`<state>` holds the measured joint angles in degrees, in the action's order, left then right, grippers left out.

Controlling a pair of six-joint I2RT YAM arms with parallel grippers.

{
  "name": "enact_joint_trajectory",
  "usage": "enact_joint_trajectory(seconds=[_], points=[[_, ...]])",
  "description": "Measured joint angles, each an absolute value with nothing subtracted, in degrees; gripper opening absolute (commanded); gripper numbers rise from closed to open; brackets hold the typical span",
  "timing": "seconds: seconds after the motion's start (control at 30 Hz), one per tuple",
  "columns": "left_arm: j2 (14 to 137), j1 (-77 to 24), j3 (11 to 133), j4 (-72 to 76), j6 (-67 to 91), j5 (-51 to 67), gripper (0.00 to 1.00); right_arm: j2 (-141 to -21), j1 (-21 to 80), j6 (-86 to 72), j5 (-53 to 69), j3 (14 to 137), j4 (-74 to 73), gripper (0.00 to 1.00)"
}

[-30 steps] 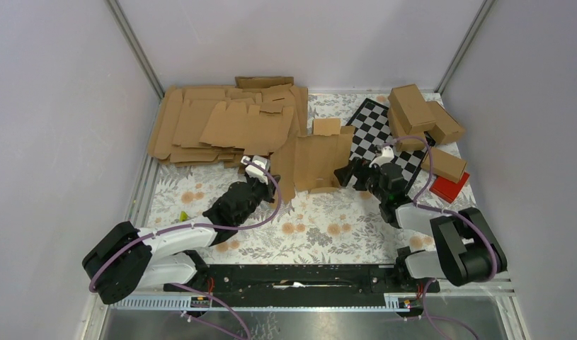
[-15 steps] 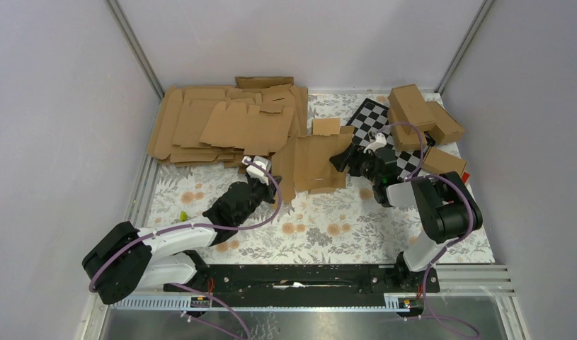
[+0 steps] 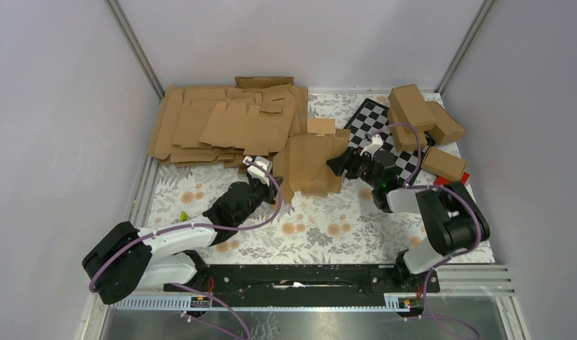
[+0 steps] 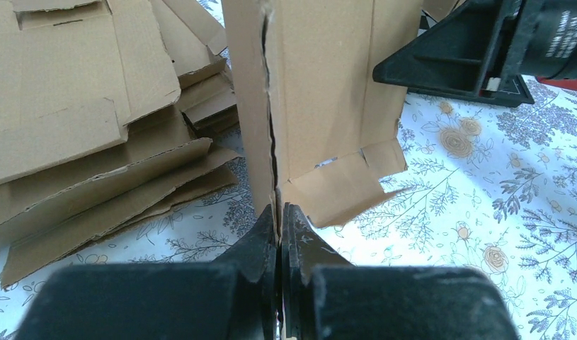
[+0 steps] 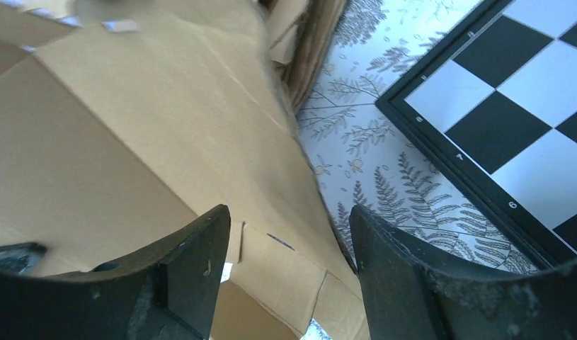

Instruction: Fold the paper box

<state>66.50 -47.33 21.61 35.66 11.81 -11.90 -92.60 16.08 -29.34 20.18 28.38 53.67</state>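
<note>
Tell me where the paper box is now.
In the top view, the paper box sits mid-table, between the heap of flat blanks and the checkerboard; the left pincer grips its left edge.

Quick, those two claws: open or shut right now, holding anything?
Left gripper: shut, pinching the paper box by its edge.
Right gripper: open, holding nothing.

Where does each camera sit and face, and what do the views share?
Top external: above and behind, looking down on the table; left arm, right arm show.
Left wrist: faces forward along the left gripper, shut on an edge of the paper box.
Right wrist: faces past the open right gripper at that box and a checkerboard.
Shared: the paper box, in all three.
</note>
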Motion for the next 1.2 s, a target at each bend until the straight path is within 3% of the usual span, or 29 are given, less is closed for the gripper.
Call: enact_joint_trajectory(seconds=[0.2, 0.47, 0.57, 0.6, 0.67, 1.2], points=[[66.65, -47.22, 21.61, 35.81, 11.38, -9.15, 0.00, -82.06, 20.62, -25.69, 15.66, 27.16, 49.28, 0.71], [68.31, -47.22, 21.74, 37.08, 10.94, -7.05, 0.00, -81.47, 23.18, -23.88, 12.60, 23.46, 48.12, 0.75], [68.42, -47.22, 21.76, 37.15, 10.92, -6.33, 0.00, -81.47, 23.68, -23.05, 12.19, 23.22, 46.76, 0.83], [68.42, -47.22, 21.76, 37.15, 10.92, -6.20, 0.00, -81.47, 24.05, -22.65, 11.70, 23.22, 46.39, 0.91], [68.42, -47.22, 21.76, 37.15, 10.92, -6.11, 0.00, -81.47, 24.82, -21.91, 11.18, 23.22, 45.21, 0.99], [68.42, -47.22, 21.78, 37.17, 11.84, -5.85, 0.00, -80.03, 34.72, -12.36, 3.14, 24.27, 34.74, 1.00]])
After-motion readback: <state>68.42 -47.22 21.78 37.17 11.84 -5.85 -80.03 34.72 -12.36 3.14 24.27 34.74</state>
